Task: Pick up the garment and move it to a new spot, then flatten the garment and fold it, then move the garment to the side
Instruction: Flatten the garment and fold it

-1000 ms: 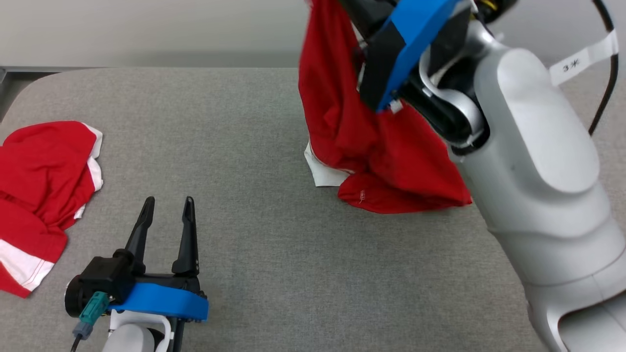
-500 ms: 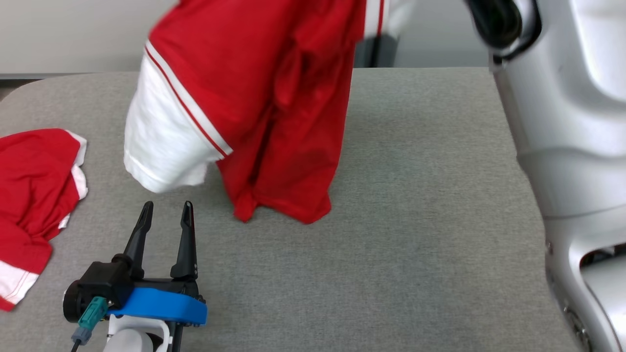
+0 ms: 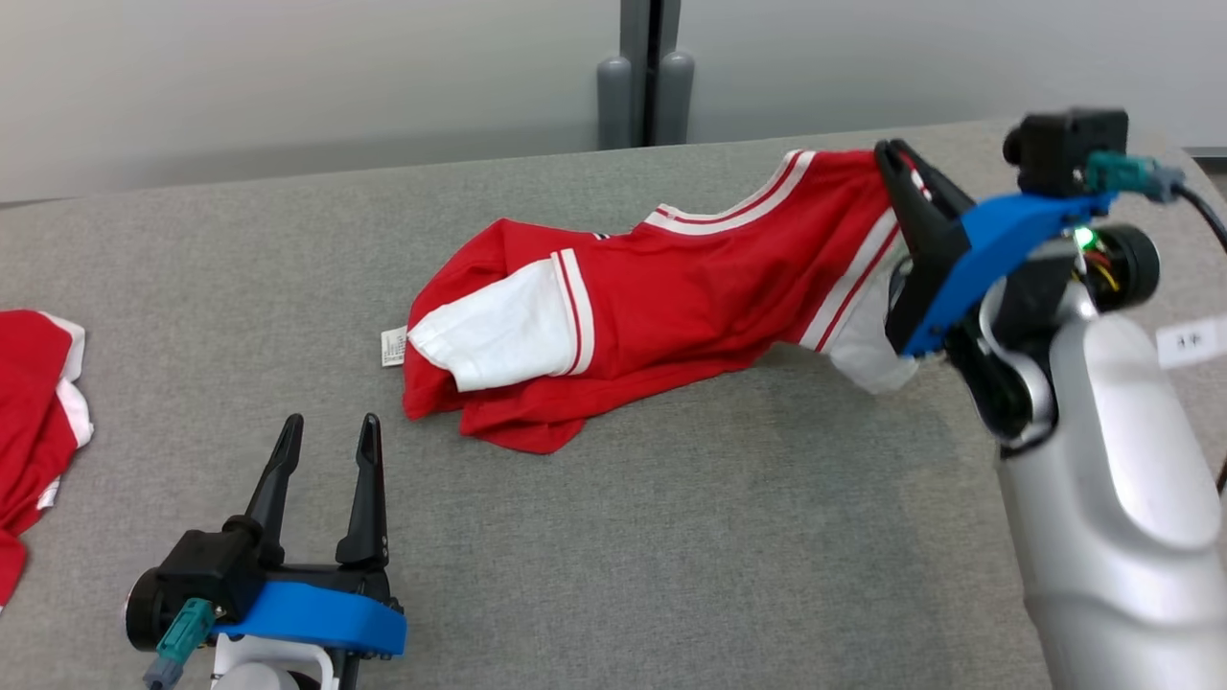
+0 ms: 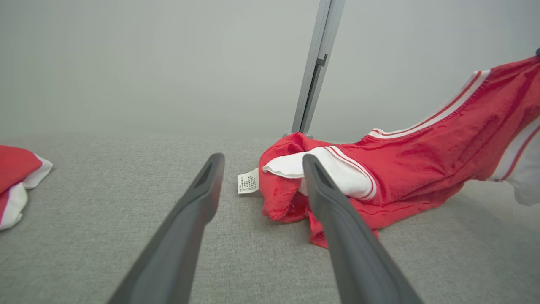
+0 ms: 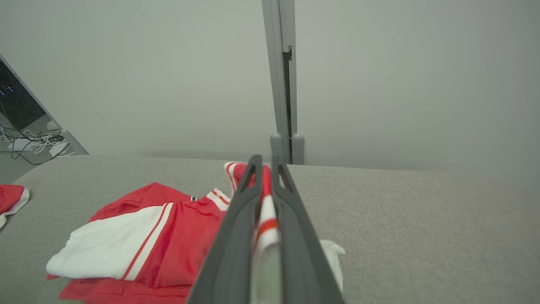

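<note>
The garment point(image 3: 671, 297) is a red shirt with white sleeves and striped trim. Its left part lies crumpled on the grey table point(image 3: 671, 537), white sleeve and label facing left. Its right end is lifted off the cloth, with my right gripper point(image 3: 891, 158) shut on it at the table's far right. In the right wrist view the striped fabric runs between the closed fingers point(image 5: 265, 162). My left gripper point(image 3: 331, 407) stands open at the near left, short of the garment point(image 4: 422, 169), nothing between its fingers point(image 4: 262, 162).
A second red and white garment point(image 3: 34, 422) lies bunched at the table's left edge. A grey post point(image 3: 644, 77) stands behind the far edge against the wall. The table's rounded right corner is just behind my right wrist.
My right gripper has come down and out to the right, so the garment that hung bunched high is now stretched with its left part laid on the table. The head camera has shifted. Left gripper unchanged.
</note>
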You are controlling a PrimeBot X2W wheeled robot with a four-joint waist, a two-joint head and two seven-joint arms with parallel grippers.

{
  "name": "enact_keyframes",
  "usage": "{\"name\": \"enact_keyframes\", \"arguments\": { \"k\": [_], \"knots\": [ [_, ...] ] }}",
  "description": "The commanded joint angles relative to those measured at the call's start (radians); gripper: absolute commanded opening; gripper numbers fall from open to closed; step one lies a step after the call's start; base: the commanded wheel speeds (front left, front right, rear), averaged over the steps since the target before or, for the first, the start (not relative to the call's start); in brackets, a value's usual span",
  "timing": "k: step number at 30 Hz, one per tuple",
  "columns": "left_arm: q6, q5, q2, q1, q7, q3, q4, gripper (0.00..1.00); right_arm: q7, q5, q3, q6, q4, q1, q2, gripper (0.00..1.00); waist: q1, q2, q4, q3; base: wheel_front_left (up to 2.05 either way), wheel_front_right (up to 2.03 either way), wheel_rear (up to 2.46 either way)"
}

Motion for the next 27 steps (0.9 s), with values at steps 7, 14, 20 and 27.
{"name": "enact_keyframes", "arguments": {
  "k": [7, 14, 20, 27],
  "knots": [
    [0.000, 0.007, 0.011, -0.003, -0.005, 0.003, -0.011, 1.00, 0.165, 0.037, -0.046, 0.001, -0.481, 0.303, 0.005, 0.00, 0.0001, -0.0001, -0.018, 0.006, 0.00, 0.00, 0.00],
    [-0.001, 0.006, 0.017, -0.031, -0.005, -0.009, -0.014, 1.00, 0.197, 0.009, -0.197, 0.001, -0.599, 0.455, 0.004, 0.00, 0.0001, -0.0001, -0.007, 0.046, 0.00, 0.00, 0.00],
    [-0.003, 0.008, 0.021, -0.081, -0.004, -0.028, -0.008, 1.00, 0.087, -0.034, -0.294, 0.001, -0.287, 0.323, 0.005, 0.00, 0.0001, -0.0001, 0.024, 0.099, 0.00, 0.00, 0.00],
    [-0.006, 0.001, 0.027, -0.131, -0.004, -0.061, 0.014, 1.00, -0.089, -0.155, -0.402, 0.001, 0.058, 0.135, 0.005, 1.00, 0.0001, -0.0001, 0.074, 0.126, 0.00, 0.00, 0.00]
  ]
}}
